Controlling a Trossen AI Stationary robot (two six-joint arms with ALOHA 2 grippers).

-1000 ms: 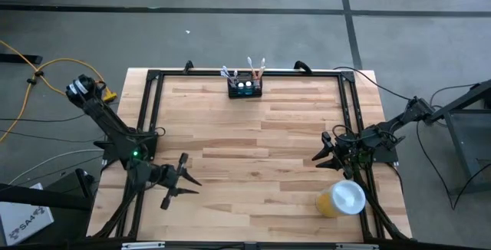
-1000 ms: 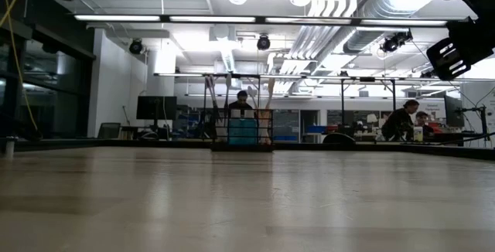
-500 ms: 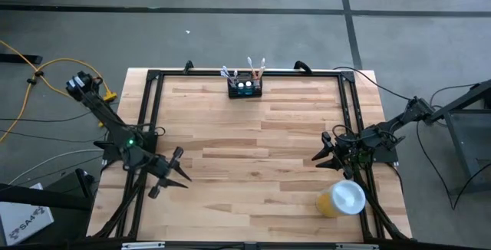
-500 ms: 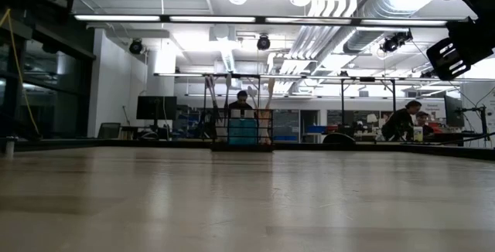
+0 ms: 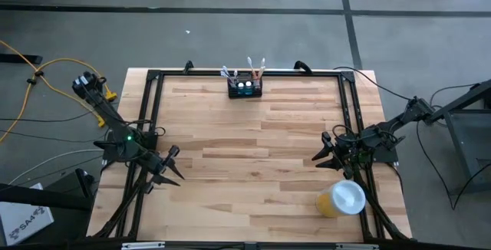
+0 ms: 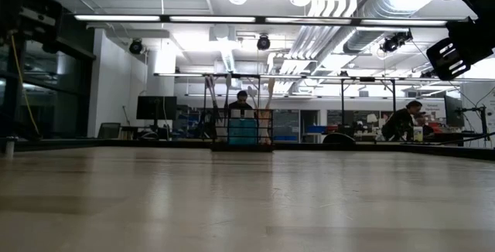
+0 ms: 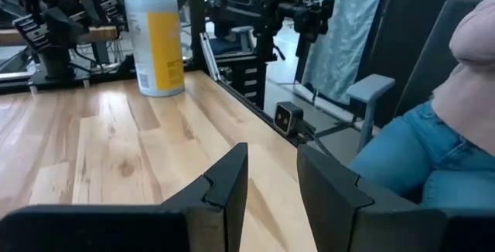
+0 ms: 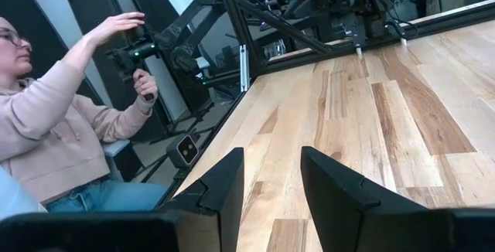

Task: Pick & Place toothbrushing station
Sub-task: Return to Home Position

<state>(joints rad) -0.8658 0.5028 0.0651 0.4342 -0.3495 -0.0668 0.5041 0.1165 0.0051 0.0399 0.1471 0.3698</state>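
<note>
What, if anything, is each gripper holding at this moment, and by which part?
Nothing is held. The left gripper and the right gripper are both open and empty. The toothbrushing station stands far from both.

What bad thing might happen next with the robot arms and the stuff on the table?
1. The canister of wipes stands near the edge of the table, close to the open right gripper; a swing of that arm might knock it off.
2. A person sits close beside the table; a wide move by the left gripper might bump them.
</note>
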